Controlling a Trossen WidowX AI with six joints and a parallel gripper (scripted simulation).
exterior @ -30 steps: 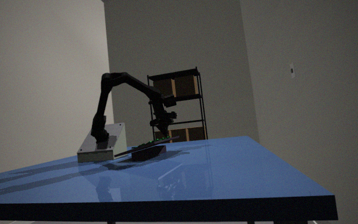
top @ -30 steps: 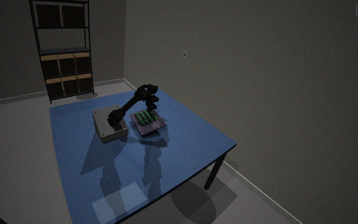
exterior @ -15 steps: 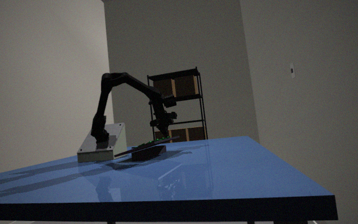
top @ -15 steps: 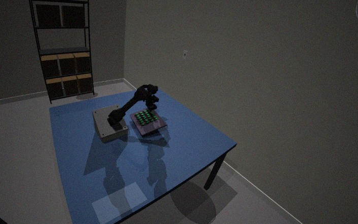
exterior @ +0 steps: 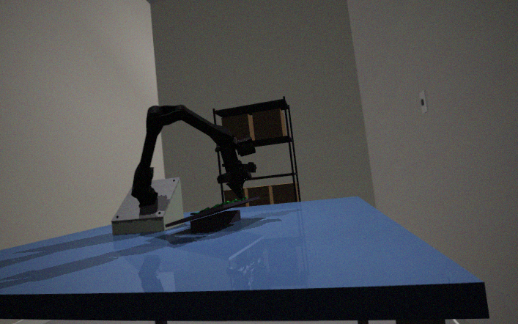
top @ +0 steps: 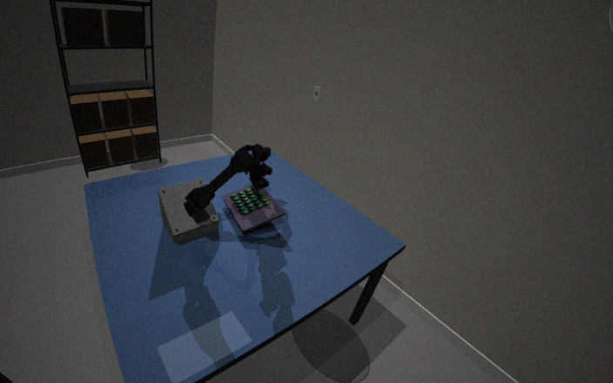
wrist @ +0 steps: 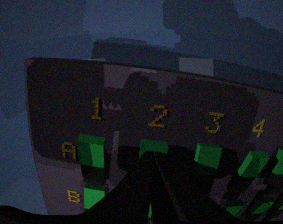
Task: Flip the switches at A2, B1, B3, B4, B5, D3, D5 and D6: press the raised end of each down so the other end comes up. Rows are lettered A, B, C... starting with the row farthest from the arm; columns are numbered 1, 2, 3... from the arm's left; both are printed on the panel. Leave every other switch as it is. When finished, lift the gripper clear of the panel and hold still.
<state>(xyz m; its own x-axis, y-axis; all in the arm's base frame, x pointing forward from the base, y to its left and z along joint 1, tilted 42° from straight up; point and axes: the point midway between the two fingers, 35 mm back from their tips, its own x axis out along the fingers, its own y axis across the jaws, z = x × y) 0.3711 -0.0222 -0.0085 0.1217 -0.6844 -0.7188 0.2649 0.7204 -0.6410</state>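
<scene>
1. Gripper (top: pixel 259 185) (exterior: pixel 239 196) (wrist: pixel 152 159): I find its jaws fully together, nothing between them. The tips stand at the A2 switch (wrist: pixel 154 146); contact I cannot confirm.
2. A2: its green end shows beyond the tips, the remainder hidden by the fingers. I judge it a light, stiff rocker, needing a short, firm push on the raised end. No grasp is called for; closed tips should serve as the tool. Smooth faces may let them skid.
3. B1 switch (wrist: pixel 95 197): green face visible, lower part cut off by the gripper. I would press near the raised edge, centred across its width, to spare A1 (wrist: pixel 92 151) beside it.
4. Switch panel (top: pixel 257 219) (exterior: pixel 179 221) (wrist: pixel 59 107): it lies on the blue table (top: pixel 328 228) (exterior: pixel 333 245) in front of the arm's base, tilted, its row A side higher. I expect it to hold firm under a light push; a heavy one might strain a rocker. States of rows C and D I cannot read from here.
</scene>
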